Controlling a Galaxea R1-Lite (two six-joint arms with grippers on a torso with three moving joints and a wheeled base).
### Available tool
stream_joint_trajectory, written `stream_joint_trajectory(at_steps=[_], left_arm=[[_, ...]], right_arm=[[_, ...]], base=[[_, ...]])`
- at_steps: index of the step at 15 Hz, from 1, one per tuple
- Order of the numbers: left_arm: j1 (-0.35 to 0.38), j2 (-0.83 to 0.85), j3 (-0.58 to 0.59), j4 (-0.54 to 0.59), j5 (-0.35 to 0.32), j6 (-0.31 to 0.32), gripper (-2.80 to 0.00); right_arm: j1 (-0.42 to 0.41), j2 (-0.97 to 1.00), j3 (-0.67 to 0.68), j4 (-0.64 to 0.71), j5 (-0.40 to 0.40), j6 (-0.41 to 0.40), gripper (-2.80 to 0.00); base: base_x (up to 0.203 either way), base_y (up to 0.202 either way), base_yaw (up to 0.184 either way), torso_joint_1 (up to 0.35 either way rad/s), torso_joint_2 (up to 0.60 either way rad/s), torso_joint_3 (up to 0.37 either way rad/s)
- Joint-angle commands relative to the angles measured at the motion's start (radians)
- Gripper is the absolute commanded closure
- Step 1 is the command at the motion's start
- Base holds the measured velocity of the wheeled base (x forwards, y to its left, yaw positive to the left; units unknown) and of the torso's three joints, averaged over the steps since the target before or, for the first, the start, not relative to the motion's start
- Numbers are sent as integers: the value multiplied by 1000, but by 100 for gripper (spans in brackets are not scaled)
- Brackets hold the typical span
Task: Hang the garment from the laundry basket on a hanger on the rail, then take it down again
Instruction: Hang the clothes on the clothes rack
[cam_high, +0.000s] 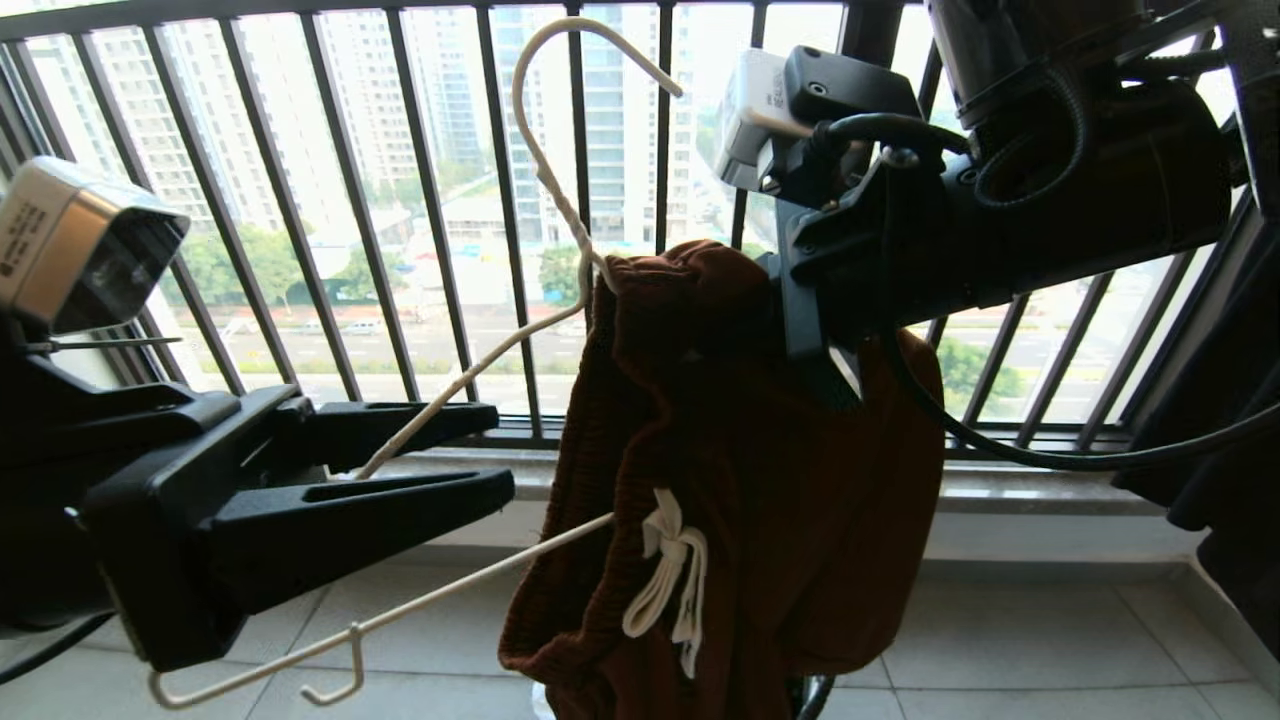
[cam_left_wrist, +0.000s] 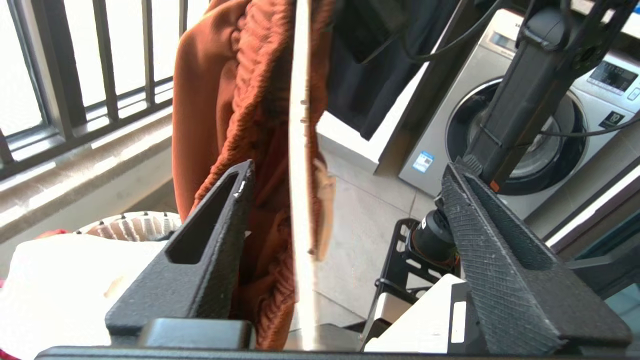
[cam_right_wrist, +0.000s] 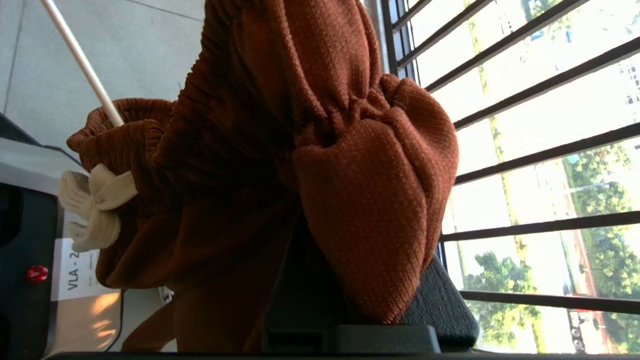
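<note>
Shorts (cam_high: 740, 480): rust-brown, gathered waistband bunched at the top, held up in mid-air before the black balustrade (cam_high: 420, 200); white drawstring (cam_high: 672, 570) knotted and hanging at the front. Waistband fabric is clamped in the right end effector (cam_high: 810, 330), whose fingers are closed on it from the right; in the right wrist view the cloth (cam_right_wrist: 320, 150) is seen bulging over the fingers.

Left end effector (cam_high: 490, 450): set low at the left, fingers spread apart, holding nothing. The hanger is seen to pass between them; contact with either finger cannot be told. In the left wrist view the pale hanger (cam_left_wrist: 300, 175) runs edge-on through the gap between the two fingers (cam_left_wrist: 210, 240), with the shorts (cam_left_wrist: 235, 100) hanging beyond.

Washing machine (cam_left_wrist: 530, 130): white, front-loading, seen behind in the left wrist view.

Hanger (cam_high: 480, 370): thin, cream-white, tilted steeply; hook (cam_high: 570, 70) up and free against the balustrade, one arm threaded into the waistband, the other end low at the left with its small notch hook (cam_high: 335, 685) over the tiled floor (cam_high: 1050, 640).

Basket (cam_left_wrist: 130, 225): only a pale perforated edge is visible below the shorts in the left wrist view, beside white cloth (cam_left_wrist: 60, 280).
</note>
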Motion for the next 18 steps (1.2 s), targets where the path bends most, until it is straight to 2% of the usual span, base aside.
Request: stream_joint_trajectory(at_steps=[1,2,5,7,13,14,16,18], left_arm=[[3,-53,-11,-3,3,-3,-280],[4,-69,-23,-3,19,-3,-280],[6,-122,-59,-2,124,-4,-280],[32,-137,-90,3,176,-7,-280],[156,-152,-170,8,244,-52,-280],[161,-147,-174,9,244,-54,0],[163,-138,-191,36,244,-56,0],[162,-135,-269,212,245,-57,0]], right_arm=[[-4,17,-10,4,-2,-4,0],[-7,19,-11,4,-13,-4,0],[-7,20,-8,4,-32,-2,0],[-9,23,-8,4,-35,-1,0],[-17,54,-23,2,-86,0,0],[-33,55,-29,2,-92,1,0],[-75,56,-36,1,-92,19,0],[-111,56,-43,1,-92,37,0]], base=[[0,0,0,0,0,0],[0,0,0,0,0,0],[0,0,0,0,0,0],[0,0,0,0,0,0],[0,0,0,0,0,0],[0,0,0,0,0,0],[0,0,0,0,0,0],[0,0,0,0,0,0]])
